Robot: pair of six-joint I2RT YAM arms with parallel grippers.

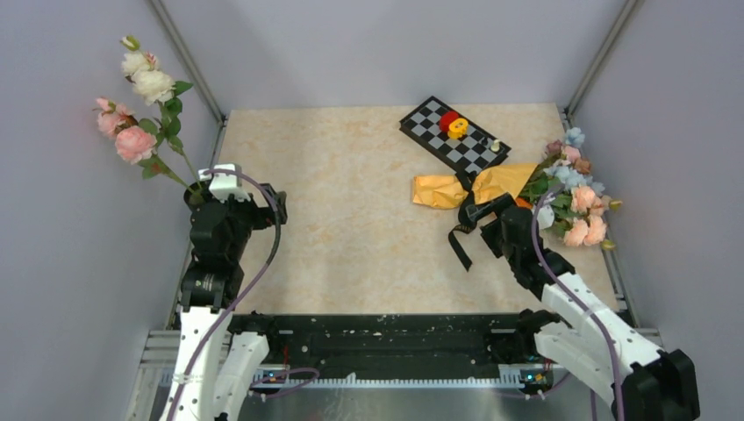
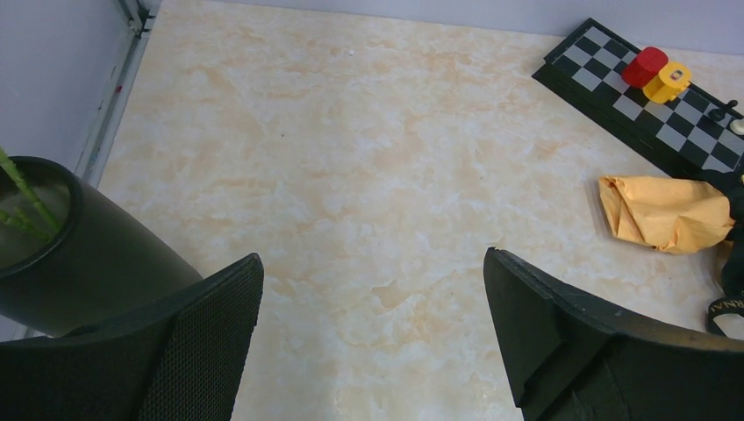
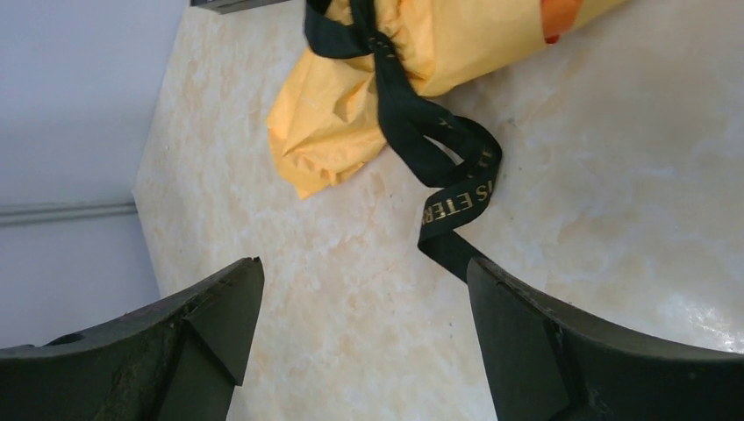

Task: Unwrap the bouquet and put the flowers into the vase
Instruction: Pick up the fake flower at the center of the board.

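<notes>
The bouquet (image 1: 491,186) lies on its side at the right of the table, orange-yellow paper (image 3: 351,114) toward the middle. Its small pastel flowers (image 1: 579,197) point to the right wall. A black ribbon (image 3: 439,149) is tied round the paper and trails loose toward the near edge. My right gripper (image 3: 364,267) hovers open just short of the wrapped end, with the ribbon's tail running beside its right finger. The black vase (image 2: 79,254) stands at the far left, partly hidden by my left arm in the top view. My left gripper (image 2: 373,263) is open and empty beside it.
Long-stemmed pink and white roses (image 1: 136,105) stand in the vase and lean toward the left wall. A chessboard (image 1: 454,133) with a red and a yellow piece lies at the back, right behind the bouquet. Metal rails edge the marble tabletop (image 1: 351,202).
</notes>
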